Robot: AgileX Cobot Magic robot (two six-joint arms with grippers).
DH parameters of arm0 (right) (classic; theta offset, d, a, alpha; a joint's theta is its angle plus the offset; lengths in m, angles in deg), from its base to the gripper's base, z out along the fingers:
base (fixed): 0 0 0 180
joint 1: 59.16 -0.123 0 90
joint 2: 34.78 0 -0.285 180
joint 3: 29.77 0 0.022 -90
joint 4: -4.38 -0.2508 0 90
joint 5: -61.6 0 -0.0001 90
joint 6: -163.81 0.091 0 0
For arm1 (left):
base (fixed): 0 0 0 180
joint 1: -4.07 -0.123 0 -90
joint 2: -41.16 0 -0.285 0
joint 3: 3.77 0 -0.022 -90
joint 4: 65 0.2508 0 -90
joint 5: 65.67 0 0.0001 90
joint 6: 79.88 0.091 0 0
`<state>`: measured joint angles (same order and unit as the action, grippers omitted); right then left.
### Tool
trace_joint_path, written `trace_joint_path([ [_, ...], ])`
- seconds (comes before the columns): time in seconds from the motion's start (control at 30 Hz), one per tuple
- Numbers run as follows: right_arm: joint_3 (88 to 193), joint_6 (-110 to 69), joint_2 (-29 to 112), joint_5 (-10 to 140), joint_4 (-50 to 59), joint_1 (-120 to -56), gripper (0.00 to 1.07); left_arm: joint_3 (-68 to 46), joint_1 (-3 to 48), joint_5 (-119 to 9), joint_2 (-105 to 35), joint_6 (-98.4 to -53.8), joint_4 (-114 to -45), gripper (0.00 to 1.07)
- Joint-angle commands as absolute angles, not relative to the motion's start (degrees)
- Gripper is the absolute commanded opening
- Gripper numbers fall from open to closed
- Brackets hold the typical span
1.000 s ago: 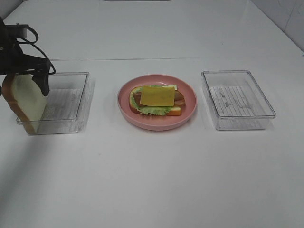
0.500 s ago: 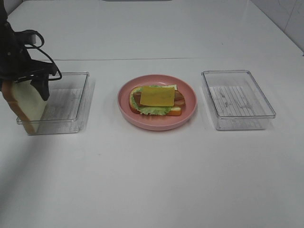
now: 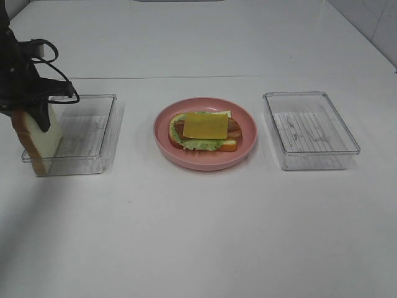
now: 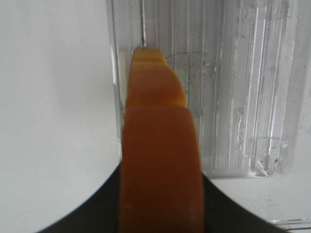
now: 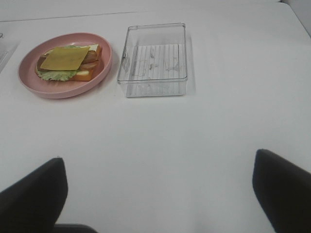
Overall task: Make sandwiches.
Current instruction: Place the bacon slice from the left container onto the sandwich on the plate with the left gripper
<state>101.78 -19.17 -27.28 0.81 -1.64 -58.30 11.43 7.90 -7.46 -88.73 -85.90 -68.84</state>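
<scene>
Left gripper (image 3: pixel 31 115): pressed together on the bread slice (image 3: pixel 38 135), pinching its upper edge; the slice stands on edge at the outer end of the left clear tray (image 3: pixel 93 133).
Bread slice, long axis: upright, slightly tilted; the left wrist view looks straight down its brown crust (image 4: pixel 160 160).
Open sandwich (image 3: pixel 205 130): on the pink plate (image 3: pixel 245 152), cheese square (image 3: pixel 206 125) uppermost over lettuce and meat, no top slice.
Key relation: the plate lies toward the table's middle from the held slice, beyond the tray; the left arm is nearer and already loaded.
Right gripper (image 5: pixel 158 194): spread wide, empty, well short of the right clear tray (image 5: pixel 153 56).
Change from earlier frames: the left jaws, then spread around the slice, have now clamped it.
</scene>
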Motion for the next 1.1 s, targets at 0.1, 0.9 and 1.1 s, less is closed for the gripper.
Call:
trace_joint_path([
  [0.1,101.6,-19.7,-28.6,1.4,-1.6,-58.2,0.98,11.5,8.2,-6.2,-88.6,-86.8,-69.4,0.0],
  [0.9,101.6,-19.7,-28.6,1.4,-1.6,-58.2,0.98,11.8,8.5,-4.8,-71.7,-83.7,-88.5,0.0],
  [1.1,101.6,-19.7,-28.6,1.4,-1.6,-58.2,0.98,13.5,13.5,-8.8,-74.3,-79.2,-97.1,0.0],
])
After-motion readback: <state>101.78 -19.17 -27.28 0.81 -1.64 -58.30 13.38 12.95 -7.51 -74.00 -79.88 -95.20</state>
